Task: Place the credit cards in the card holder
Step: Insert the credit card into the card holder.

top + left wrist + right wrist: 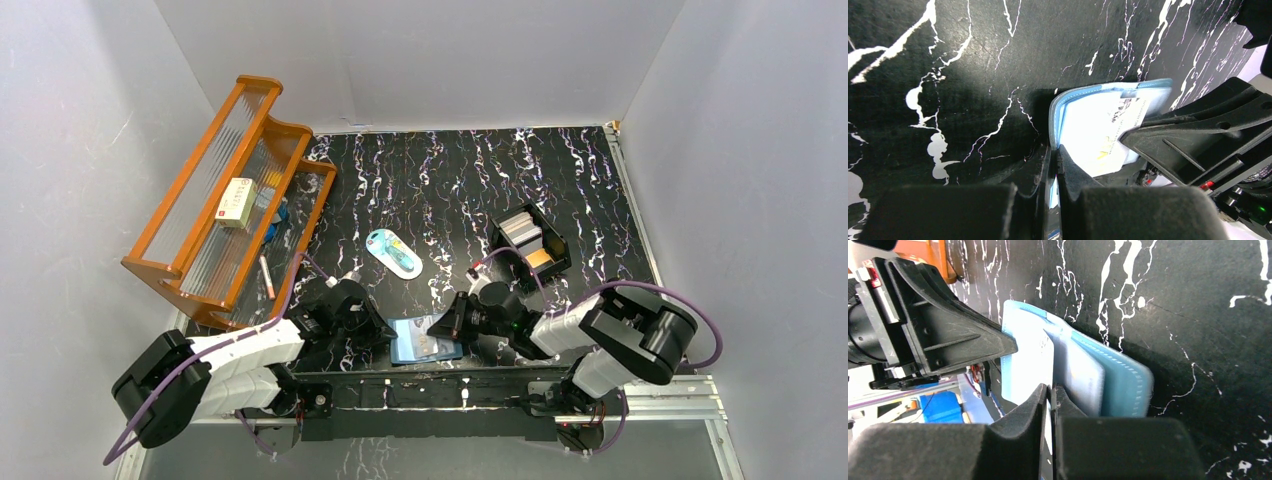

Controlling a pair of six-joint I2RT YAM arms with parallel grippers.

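The blue card holder (pixel 425 340) lies open at the table's near edge between both grippers. My left gripper (pixel 383 333) is shut on its left edge; in the left wrist view the jaws (pixel 1055 150) pinch the thin blue flap (pixel 1058 107). My right gripper (pixel 447 325) is shut on a pale credit card (pixel 1030 355) that stands against the holder's inner pockets (pixel 1125 385). In the left wrist view the card (pixel 1098 132) is white with yellow print. More credit cards, grey (pixel 520 228) and orange-tan (pixel 541 258), stand in the black box (pixel 553 243).
A light-blue oval item (pixel 393 252) lies mid-table. A wooden rack (pixel 200 190) with a cream box (pixel 237 200) stands at the left. White walls close in the table on three sides. The two grippers are very close together over the holder.
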